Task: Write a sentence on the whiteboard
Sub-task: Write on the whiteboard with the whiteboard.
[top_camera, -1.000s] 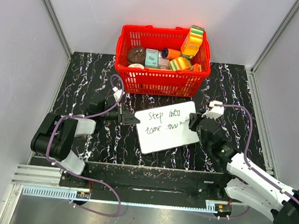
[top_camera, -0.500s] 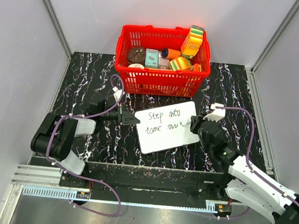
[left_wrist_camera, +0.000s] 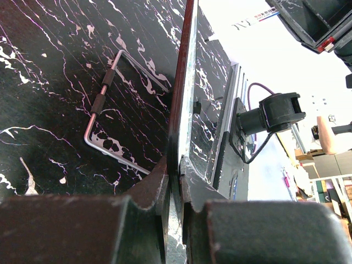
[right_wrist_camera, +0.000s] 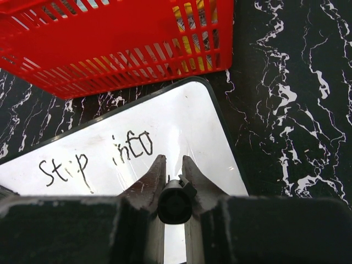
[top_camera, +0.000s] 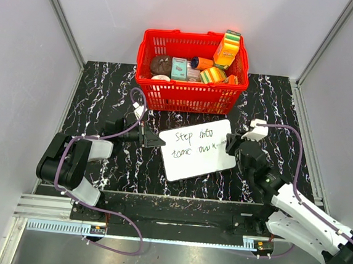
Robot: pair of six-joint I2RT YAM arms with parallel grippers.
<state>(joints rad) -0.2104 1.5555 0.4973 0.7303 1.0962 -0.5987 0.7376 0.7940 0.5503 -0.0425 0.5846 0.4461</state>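
Observation:
The whiteboard (top_camera: 189, 165) lies tilted on the black marble table, in front of the red basket. The sentence (top_camera: 193, 143) runs across it in two lines of black handwriting. "Step into" (right_wrist_camera: 96, 160) shows in the right wrist view. My left gripper (top_camera: 158, 141) is shut on the board's left edge, which appears edge-on (left_wrist_camera: 182, 93) between the jaws (left_wrist_camera: 175, 166). My right gripper (top_camera: 230, 145) is at the board's right edge, shut on a black marker (right_wrist_camera: 175, 203). The marker's end faces the camera over the white surface (right_wrist_camera: 187, 121), with the tip hidden below.
The red basket (top_camera: 188, 99) full of groceries stands right behind the board, and its mesh wall (right_wrist_camera: 110, 49) fills the top of the right wrist view. A bent metal wire (left_wrist_camera: 107, 113) lies beside the board's edge. Grey walls enclose the table on three sides.
My right gripper with the marker has shifted slightly along the second line, and the writing there has grown by a short stroke at its right end. The left gripper has not moved.

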